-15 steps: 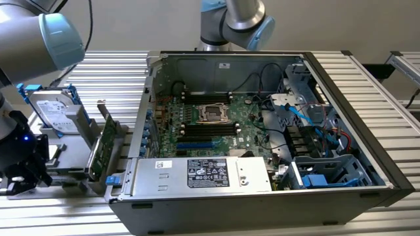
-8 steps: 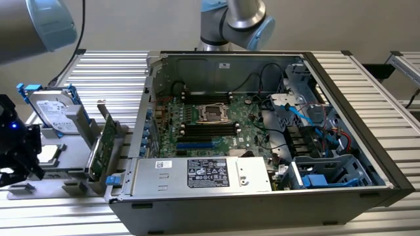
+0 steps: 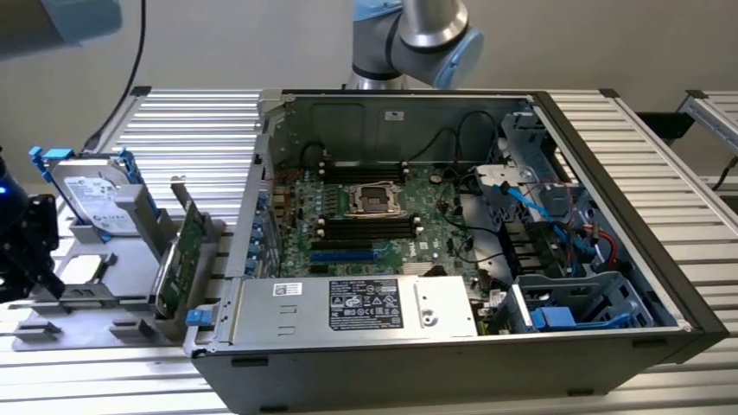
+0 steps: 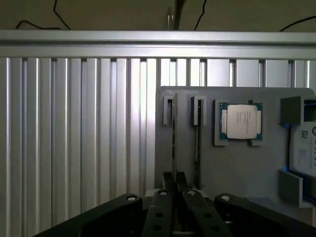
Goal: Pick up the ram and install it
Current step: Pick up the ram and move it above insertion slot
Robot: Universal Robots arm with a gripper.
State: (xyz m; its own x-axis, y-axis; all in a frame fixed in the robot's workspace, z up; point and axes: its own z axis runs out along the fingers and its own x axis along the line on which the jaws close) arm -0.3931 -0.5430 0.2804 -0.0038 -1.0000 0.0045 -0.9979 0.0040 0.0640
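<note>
The ram (image 4: 174,129) is a thin green stick seen edge-on, lifted out of a slot of the grey holder tray (image 4: 212,163). My gripper (image 4: 174,180) hangs right over its near end, and the two black fingertips are pressed together on that edge. A second thin stick (image 4: 197,133) stands in the neighbouring slot. In the exterior view my gripper (image 3: 23,251) is a dark shape at the far left, over the grey holder tray (image 3: 110,324) and well away from the open computer case (image 3: 461,259). The motherboard (image 3: 369,216) lies inside the case with its black memory slots (image 3: 366,227) showing.
A processor chip (image 4: 241,122) sits in a pocket of the tray and a hard drive (image 4: 303,148) beside it. In the exterior view the hard drive (image 3: 98,203) and a green expansion card (image 3: 173,268) stand upright on the tray. Ribbed metal table (image 3: 185,130) lies all around.
</note>
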